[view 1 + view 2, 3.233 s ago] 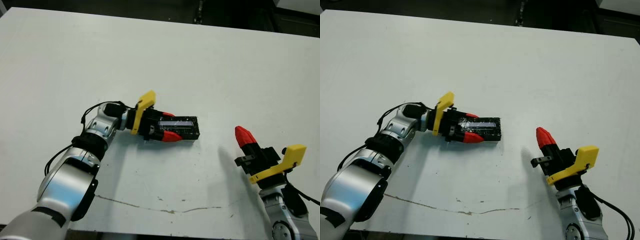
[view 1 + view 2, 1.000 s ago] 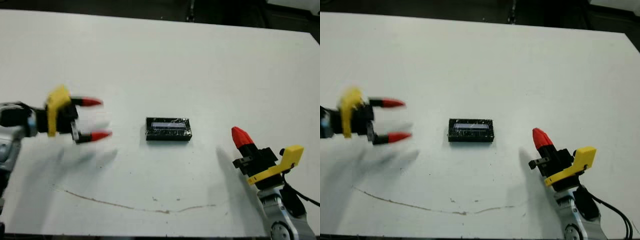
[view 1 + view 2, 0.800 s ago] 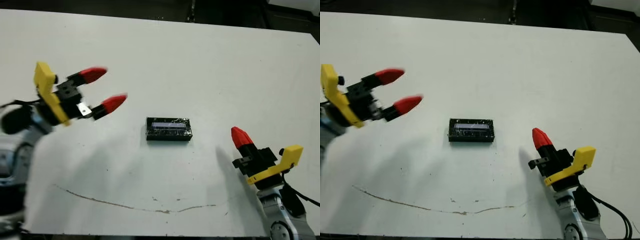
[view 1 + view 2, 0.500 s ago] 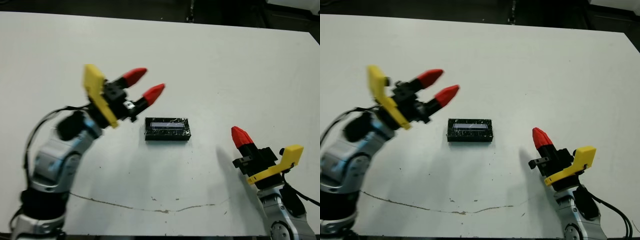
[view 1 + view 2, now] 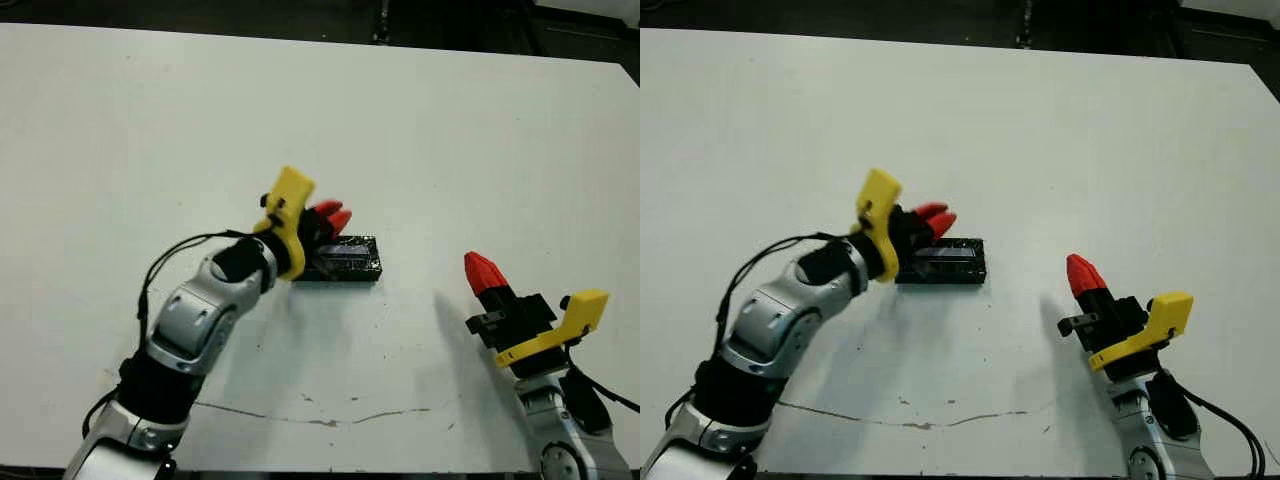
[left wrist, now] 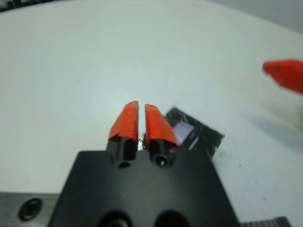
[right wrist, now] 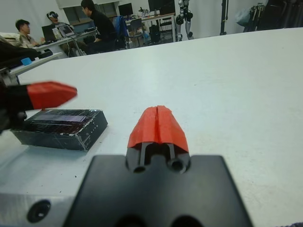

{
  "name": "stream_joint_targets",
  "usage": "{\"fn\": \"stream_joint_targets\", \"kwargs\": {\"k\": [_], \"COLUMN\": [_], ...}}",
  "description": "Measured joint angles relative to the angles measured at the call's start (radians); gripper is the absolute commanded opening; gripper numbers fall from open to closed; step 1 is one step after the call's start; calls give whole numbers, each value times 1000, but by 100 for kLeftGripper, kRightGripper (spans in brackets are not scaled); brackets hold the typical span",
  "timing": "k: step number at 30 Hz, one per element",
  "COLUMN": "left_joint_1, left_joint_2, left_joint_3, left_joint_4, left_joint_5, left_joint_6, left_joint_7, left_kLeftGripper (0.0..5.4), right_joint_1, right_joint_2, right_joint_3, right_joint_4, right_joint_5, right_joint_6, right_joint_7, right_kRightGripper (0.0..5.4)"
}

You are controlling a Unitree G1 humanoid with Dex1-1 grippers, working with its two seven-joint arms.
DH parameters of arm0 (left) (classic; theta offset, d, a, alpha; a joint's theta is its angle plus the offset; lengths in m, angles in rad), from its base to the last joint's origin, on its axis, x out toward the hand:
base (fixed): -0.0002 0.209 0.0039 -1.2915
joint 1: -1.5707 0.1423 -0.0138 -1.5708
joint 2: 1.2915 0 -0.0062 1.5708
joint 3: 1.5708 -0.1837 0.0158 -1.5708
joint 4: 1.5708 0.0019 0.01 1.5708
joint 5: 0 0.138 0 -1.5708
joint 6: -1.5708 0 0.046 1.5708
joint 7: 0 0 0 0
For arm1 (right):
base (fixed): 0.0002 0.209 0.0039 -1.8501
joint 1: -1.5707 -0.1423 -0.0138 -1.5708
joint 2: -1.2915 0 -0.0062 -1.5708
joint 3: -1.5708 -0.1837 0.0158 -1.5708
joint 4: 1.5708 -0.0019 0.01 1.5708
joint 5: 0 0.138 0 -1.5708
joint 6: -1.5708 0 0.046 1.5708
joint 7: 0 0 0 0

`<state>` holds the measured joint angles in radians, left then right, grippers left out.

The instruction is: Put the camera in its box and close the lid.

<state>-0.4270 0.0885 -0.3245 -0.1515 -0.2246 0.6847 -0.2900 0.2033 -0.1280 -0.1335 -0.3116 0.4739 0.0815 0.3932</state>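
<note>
Lid (image 5: 345,258) just beside left pincer (image 5: 335,216), closed fingertips

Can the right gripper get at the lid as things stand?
Probably yes: bare table lies between the right gripper and the lid, though the left gripper hovers at the far end.

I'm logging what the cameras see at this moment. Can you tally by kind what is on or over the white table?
Closed black box with the crinkly lid on it: 1
Robot end effectors: 2, left end effector, right end effector
Total: 3
</note>
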Motion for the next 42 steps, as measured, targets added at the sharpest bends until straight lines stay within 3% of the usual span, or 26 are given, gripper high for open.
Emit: {"fn": "stream_joint_targets", "kwargs": {"k": [5, 12, 22, 29, 32, 37, 42], "left_joint_1": [24, 83, 96, 198, 248, 273, 327], "left_joint_2": [-15, -101, -110, -78, -21, 19, -3], "left_joint_3": [-7, 54, 84, 154, 184, 249, 333], "left_joint_4": [5, -2, 9, -139, -195, -211, -142], "left_joint_5": [15, -24, -29, -118, -108, -17, 20], "left_joint_6": [2, 42, 41, 81, 5, -360, -682], "left_joint_7": [1, 54, 60, 19, -4, -6, 24], "left_kLeftGripper": [1, 1, 1, 1, 1, 1, 1], "right_joint_1": [0, 1, 3, 3, 2, -8, -39], "right_joint_2": [0, 0, 0, -1, -1, 1, 6], "right_joint_3": [0, 2, 3, 4, 4, 5, 4], "right_joint_4": [1, 1, -1, -7, -7, -25, -30], "right_joint_5": [-2, 0, 0, 3, 5, -8, -47], "right_joint_6": [-4, -4, -1, 1, 0, -18, -47], "right_joint_7": [1, 1, 0, 0, 4, 0, -33], "right_kRightGripper": [0, 0, 0, 0, 0, 0, 0]}}
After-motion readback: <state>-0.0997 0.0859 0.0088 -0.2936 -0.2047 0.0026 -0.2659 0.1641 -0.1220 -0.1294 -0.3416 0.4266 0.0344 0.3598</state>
